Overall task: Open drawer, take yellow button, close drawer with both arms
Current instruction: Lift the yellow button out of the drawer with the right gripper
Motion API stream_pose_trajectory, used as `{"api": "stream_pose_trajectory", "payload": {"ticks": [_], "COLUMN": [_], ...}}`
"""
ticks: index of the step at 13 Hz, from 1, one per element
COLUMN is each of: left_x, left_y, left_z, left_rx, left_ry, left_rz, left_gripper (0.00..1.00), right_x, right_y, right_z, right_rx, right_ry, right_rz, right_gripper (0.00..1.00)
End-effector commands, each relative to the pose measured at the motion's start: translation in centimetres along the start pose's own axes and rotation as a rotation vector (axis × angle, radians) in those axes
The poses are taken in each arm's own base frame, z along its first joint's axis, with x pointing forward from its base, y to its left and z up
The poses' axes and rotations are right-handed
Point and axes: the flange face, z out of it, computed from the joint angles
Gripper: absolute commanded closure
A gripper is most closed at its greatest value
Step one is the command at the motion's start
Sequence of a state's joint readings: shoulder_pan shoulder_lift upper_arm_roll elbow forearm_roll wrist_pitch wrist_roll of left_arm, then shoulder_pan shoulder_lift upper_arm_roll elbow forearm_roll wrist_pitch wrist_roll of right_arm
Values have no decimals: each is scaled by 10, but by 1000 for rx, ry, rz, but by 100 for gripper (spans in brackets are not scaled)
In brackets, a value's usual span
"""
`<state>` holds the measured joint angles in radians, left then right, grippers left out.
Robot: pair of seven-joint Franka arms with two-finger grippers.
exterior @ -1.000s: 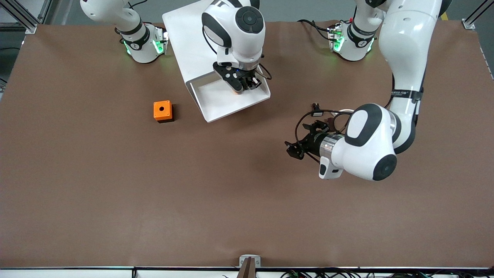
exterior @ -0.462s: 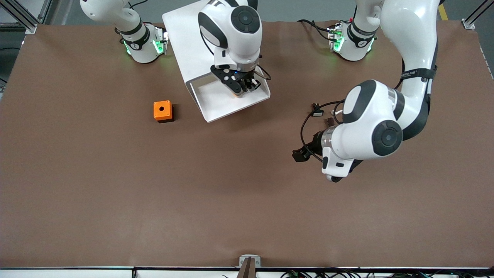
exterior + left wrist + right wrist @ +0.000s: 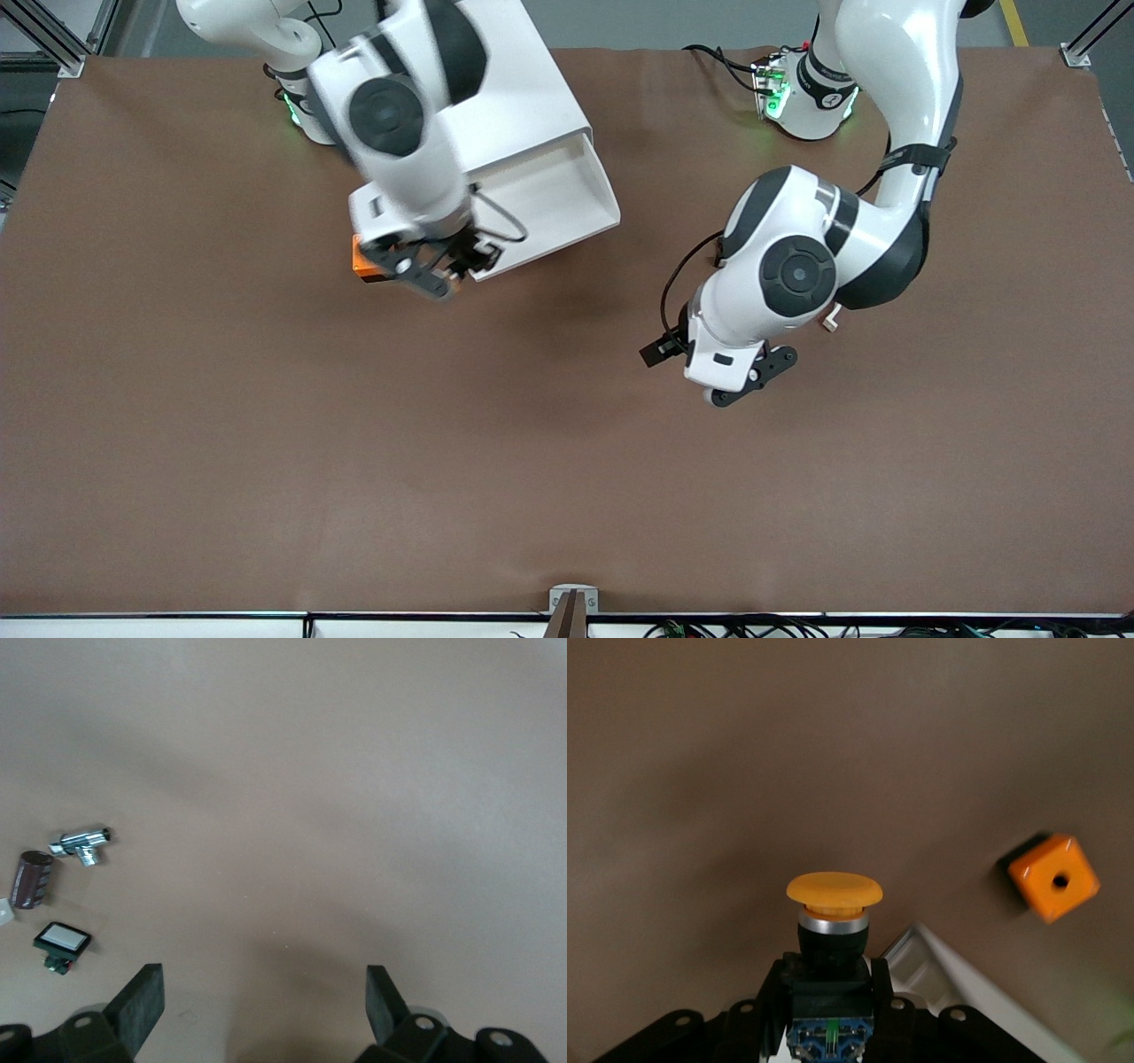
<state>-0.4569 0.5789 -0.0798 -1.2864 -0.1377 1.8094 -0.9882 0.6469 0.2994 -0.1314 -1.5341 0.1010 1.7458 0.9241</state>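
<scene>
My right gripper is shut on the button, which has an orange cap, a black body and a blue rear end. It holds the button in the air over the table beside the drawer's corner, close to the orange box. The top drawer stands pulled out of the white cabinet, and its tray looks bare. My left gripper is open and empty over bare table toward the left arm's end. In the left wrist view its fingers stand wide apart.
The orange box with a hole also shows in the right wrist view. Small loose parts lie on the table by the left arm: a silver part, a dark cylinder and a black-and-white part.
My right arm has lifted the button out of the drawer and swung toward the orange box. My left arm has turned its wrist and shifted slightly.
</scene>
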Motion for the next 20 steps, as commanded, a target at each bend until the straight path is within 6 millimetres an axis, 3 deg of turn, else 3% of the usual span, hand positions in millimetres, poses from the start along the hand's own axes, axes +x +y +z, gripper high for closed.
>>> {"api": "stream_pose_trajectory", "payload": {"ticks": [1, 2, 4, 9, 13, 16, 20], "left_x": [-30, -47, -66, -129, -170, -194, -232], "left_y": [14, 25, 37, 67, 80, 86, 93], "left_z": [9, 14, 18, 51, 66, 76, 83], "left_rx": [20, 18, 2, 18, 31, 34, 23], "left_ry": [89, 108, 118, 100, 83, 61, -3], "left_rz": [-9, 0, 2, 47, 99, 104, 87], "left_gripper": [0, 0, 0, 0, 0, 0, 0], "right_x": [78, 109, 161, 238, 267, 288, 297], "right_y": [68, 97, 147, 225, 255, 287, 291], "right_z": [4, 9, 39, 125, 157, 204, 241], "right_rx": [11, 8, -48, -98, -93, -79, -75], "right_ry": [-33, -35, -35, 28, 52, 115, 162], "right_rz": [-129, -170, -230, -309, -342, -380, -384], "right_gripper": [100, 100, 100, 100, 100, 100, 100]}}
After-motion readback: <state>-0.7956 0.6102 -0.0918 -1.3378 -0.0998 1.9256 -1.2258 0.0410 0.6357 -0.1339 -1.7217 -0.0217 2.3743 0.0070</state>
